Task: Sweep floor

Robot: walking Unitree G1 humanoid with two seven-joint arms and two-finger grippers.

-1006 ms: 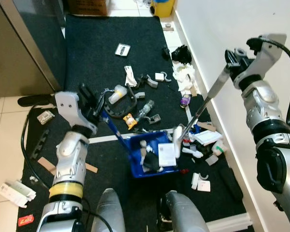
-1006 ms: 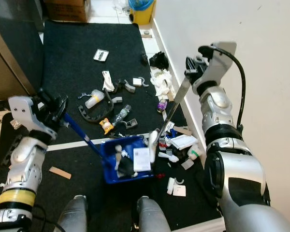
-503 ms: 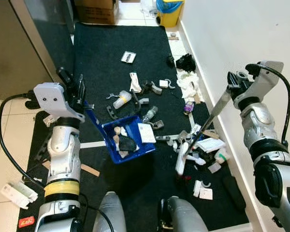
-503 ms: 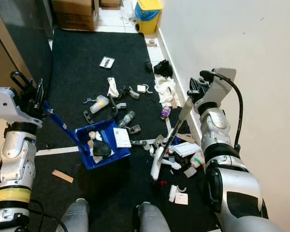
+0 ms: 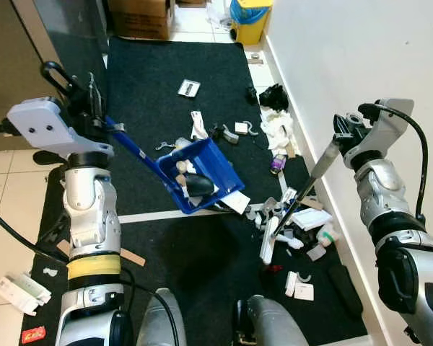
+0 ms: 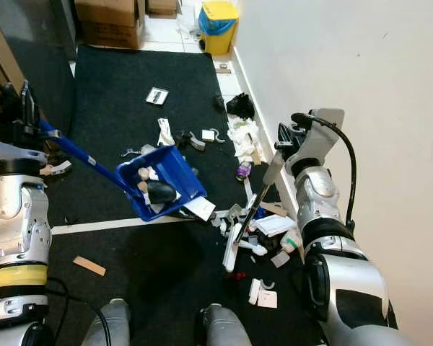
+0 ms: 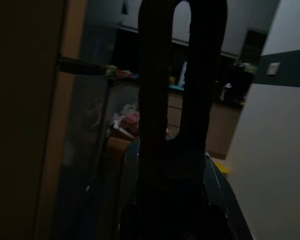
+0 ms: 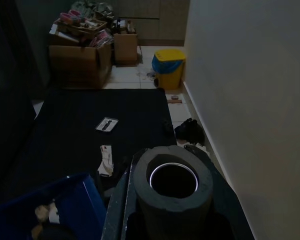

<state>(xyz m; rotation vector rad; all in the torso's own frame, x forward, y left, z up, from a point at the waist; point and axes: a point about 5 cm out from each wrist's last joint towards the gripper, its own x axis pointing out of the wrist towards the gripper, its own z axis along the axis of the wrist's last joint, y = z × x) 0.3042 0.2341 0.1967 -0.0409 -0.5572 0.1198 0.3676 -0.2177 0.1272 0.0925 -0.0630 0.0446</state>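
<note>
STEP: you are carrying a load | left gripper (image 5: 83,101) clamps the dustpan (image 5: 200,175) handle, pan raised and tilted over the black mat (image 5: 151,65), a card slipping off its lip | right gripper (image 5: 344,133) grips the broom (image 5: 296,202), head amid litter (image 5: 303,220) by the wall | NEXT: level the pan, probably head for the yellow bin (image 5: 249,11).

Head stereo pair: high, looking steeply down at black mat (image 5: 166,86) beside white wall (image 6: 361,86); both share blue dustpan (image 5: 198,175) and yellow bin (image 6: 218,16). Left wrist view: dark, close, faces level across room past black fingers (image 7: 152,95). Right wrist view: low along grey handle end (image 8: 173,182), facing same mat, bin, cardboard boxes (image 8: 80,62).
</note>
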